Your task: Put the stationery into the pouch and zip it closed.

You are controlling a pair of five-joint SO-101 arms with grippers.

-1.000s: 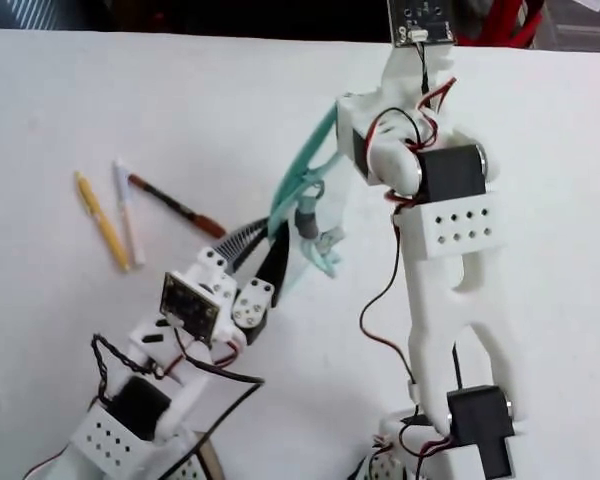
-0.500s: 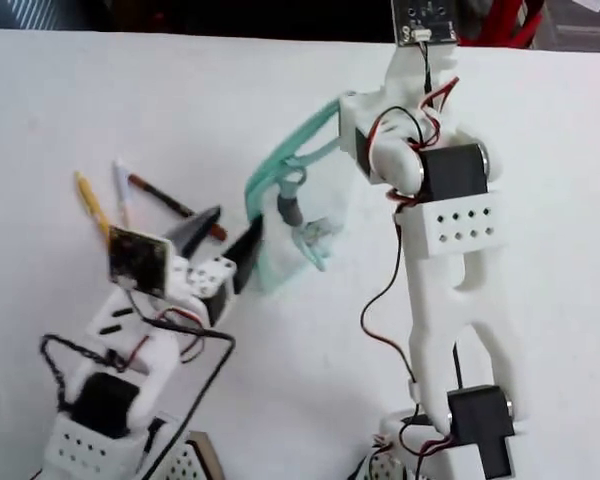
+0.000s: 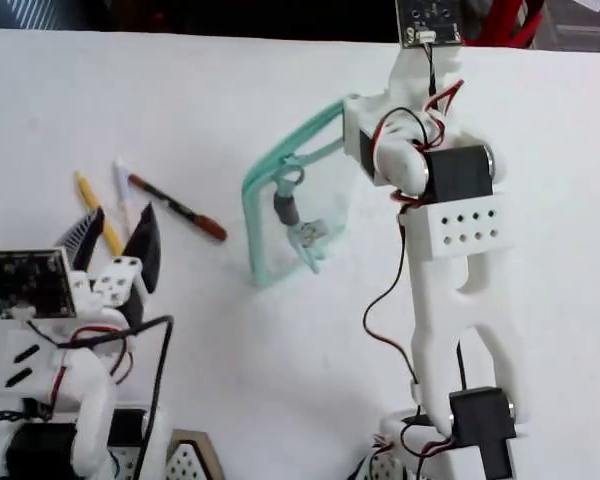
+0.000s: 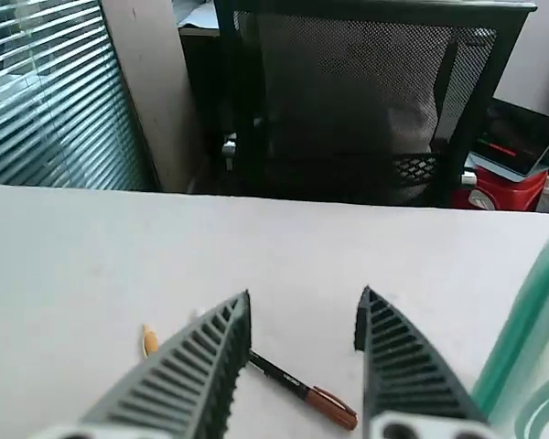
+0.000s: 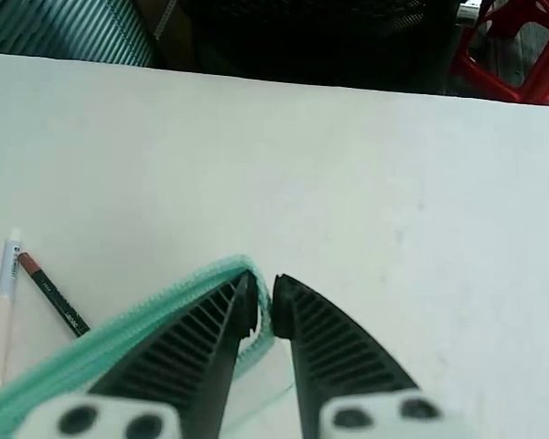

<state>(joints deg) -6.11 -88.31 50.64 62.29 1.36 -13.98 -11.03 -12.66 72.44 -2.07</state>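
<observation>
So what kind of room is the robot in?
Probably an office or a workroom. Behind the white table stands a black mesh office chair, with window blinds off to one side. Pens lie on the table near a green-edged pouch.

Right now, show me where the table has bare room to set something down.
Bare table lies beyond the pens up to the far edge, outside the right arm, and in front of the pouch between the arms. Crowded: the pens by the open left gripper, and the pouch held by the right gripper.
</observation>
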